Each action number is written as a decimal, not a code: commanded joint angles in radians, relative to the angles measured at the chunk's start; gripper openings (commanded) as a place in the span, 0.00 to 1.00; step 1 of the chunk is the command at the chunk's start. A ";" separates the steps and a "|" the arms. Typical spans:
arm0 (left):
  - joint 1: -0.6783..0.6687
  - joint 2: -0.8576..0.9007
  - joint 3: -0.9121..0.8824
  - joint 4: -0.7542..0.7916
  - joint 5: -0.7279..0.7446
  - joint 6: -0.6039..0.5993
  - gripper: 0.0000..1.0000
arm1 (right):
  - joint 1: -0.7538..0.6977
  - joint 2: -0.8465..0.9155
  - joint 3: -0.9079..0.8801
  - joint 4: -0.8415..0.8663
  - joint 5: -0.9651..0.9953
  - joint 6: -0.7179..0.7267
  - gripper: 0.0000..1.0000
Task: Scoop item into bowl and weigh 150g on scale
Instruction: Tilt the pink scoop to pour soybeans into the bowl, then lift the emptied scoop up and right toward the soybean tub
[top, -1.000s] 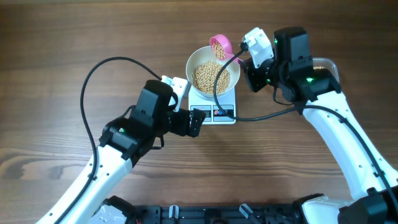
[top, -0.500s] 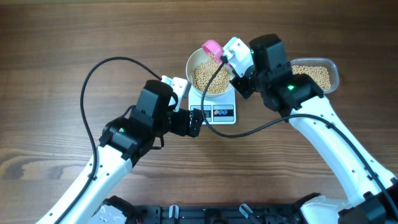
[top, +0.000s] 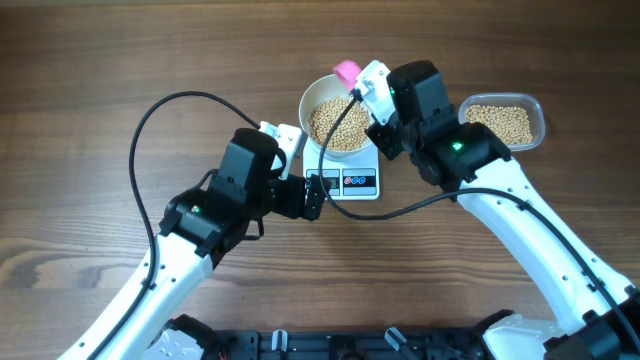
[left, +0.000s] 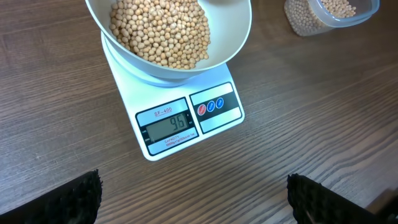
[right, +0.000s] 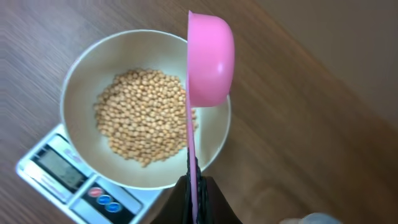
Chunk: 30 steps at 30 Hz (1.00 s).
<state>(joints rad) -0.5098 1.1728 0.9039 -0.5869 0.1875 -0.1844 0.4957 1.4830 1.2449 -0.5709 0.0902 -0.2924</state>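
Overhead, the right gripper (right: 196, 186) sits above the upper right rim of the white bowl (right: 81, 74), pinched shut on the thin handle of a pink scoop (right: 210, 59). The scoop is turned on edge above the bowl's far rim. Its hollow faces away from the right wrist camera, so I can't tell whether anything is left in it. The beans (right: 143, 115) lie heaped in the bowl, which stands on the scale (left: 180, 149). More wait in the clear tub (top: 537, 112) at the upper right.

The display (left: 168, 122) reads 96, short of target, so I'd guess another trip is needed. A heaped scoop could overshoot. So near the rim, the scoop could nudge the bowl or drop stragglers onto the table. The right arm's black cable (top: 345, 120) crosses above the bowl and, if it sagged onto it, could skew the reading.

The left gripper (top: 312, 196) hangs wide open and empty by the scale's front edge, where a bump could shift the scale.
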 joint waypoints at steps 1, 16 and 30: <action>-0.004 0.002 -0.001 0.000 -0.006 0.019 1.00 | -0.002 -0.020 -0.005 -0.011 -0.118 0.191 0.04; -0.004 0.002 -0.001 0.000 -0.006 0.019 1.00 | -0.258 -0.153 -0.005 -0.081 -0.230 0.269 0.04; -0.004 0.002 -0.001 0.000 -0.006 0.019 1.00 | -0.636 -0.174 -0.005 -0.203 -0.357 0.186 0.04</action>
<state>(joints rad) -0.5098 1.1725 0.9039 -0.5869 0.1875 -0.1844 -0.0891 1.3262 1.2449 -0.7586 -0.1940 -0.0761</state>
